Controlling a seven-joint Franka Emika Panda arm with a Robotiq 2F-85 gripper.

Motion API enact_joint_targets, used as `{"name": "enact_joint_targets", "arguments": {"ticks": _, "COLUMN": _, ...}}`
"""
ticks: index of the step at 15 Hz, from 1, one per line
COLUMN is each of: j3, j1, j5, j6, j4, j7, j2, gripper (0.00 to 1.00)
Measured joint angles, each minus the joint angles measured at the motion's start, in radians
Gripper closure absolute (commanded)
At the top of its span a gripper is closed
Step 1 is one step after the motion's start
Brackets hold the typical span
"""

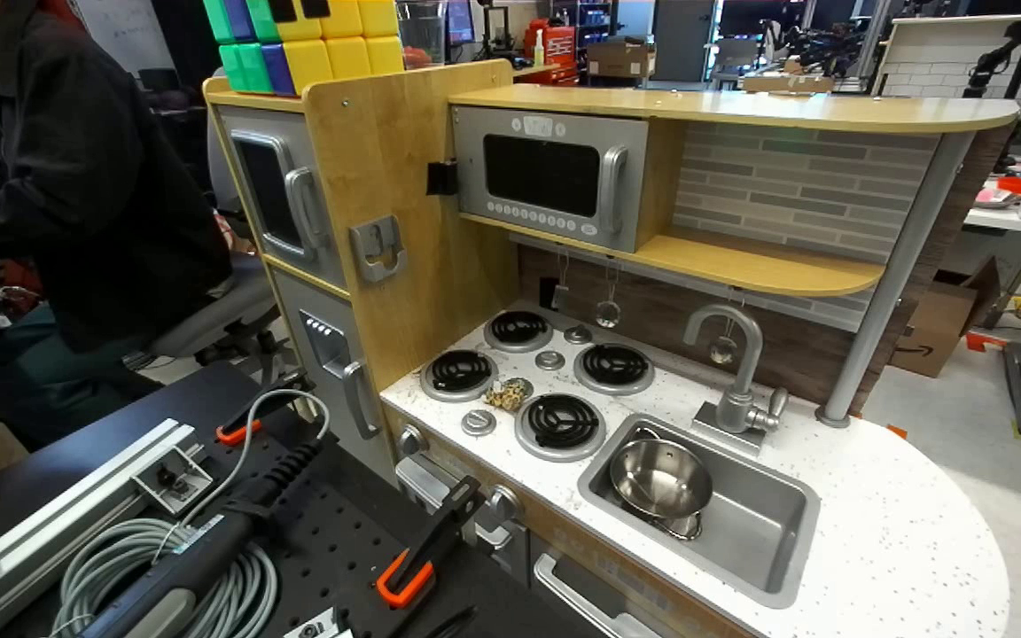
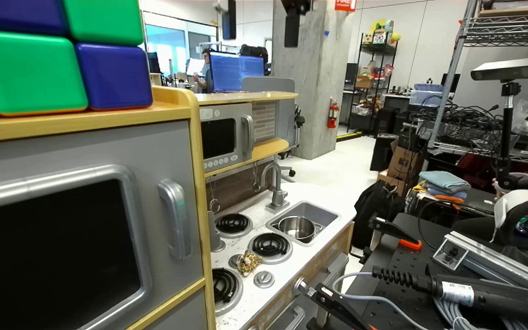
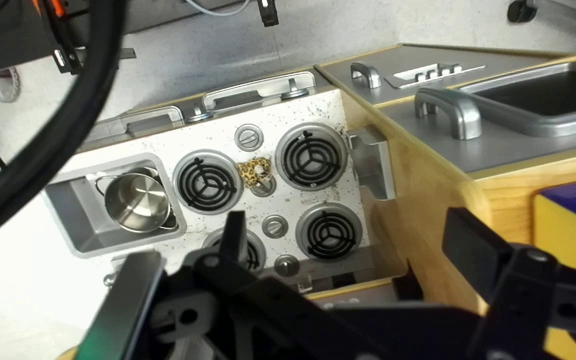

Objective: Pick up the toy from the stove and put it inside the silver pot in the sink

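Observation:
The toy, a small leopard-print piece (image 1: pixel 505 395), lies on the white stove (image 1: pixel 440 416) between two black burners, against a round knob. It also shows in an exterior view (image 2: pixel 248 262) and in the wrist view (image 3: pixel 254 171). The silver pot (image 1: pixel 661 478) stands inside the grey sink (image 1: pixel 763 523), at the end nearer the stove. The pot also shows in an exterior view (image 2: pixel 297 228) and in the wrist view (image 3: pixel 138 202). My gripper (image 3: pixel 348 225) is open and empty, high above the stove. Its fingers also hang at the top of an exterior view (image 2: pixel 261 40).
A curved faucet (image 1: pixel 741 354) rises behind the sink. The microwave (image 1: pixel 546 173) and a wooden shelf (image 1: pixel 767 257) overhang the back. A tall wooden cabinet wall (image 1: pixel 413 221) borders the stove. Coloured blocks (image 2: pixel 30 68) sit on top. A black table (image 1: pixel 333 523) holds cables and clamps.

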Motion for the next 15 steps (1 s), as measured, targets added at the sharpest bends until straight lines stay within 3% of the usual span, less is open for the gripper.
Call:
{"name": "enact_joint_targets", "arguments": {"ticks": 5, "j3": -0.063, "j1": -0.041, "j5": -0.077, "j6": 0.212, "j4": -0.057, "j7": 0.195, "j2": 0.196, "gripper": 0.00}}
{"name": "enact_joint_targets", "arguments": {"ticks": 9, "j3": -0.133, "j1": -0.039, "j5": -0.114, "j6": 0.382, "j4": -0.054, "j7": 0.261, "j2": 0.365, "gripper": 0.00}}
{"name": "enact_joint_targets", "arguments": {"ticks": 15, "j3": -0.150, "j1": -0.024, "j5": -0.114, "j6": 0.391, "j4": -0.052, "j7": 0.260, "j2": 0.383, "gripper": 0.00}}
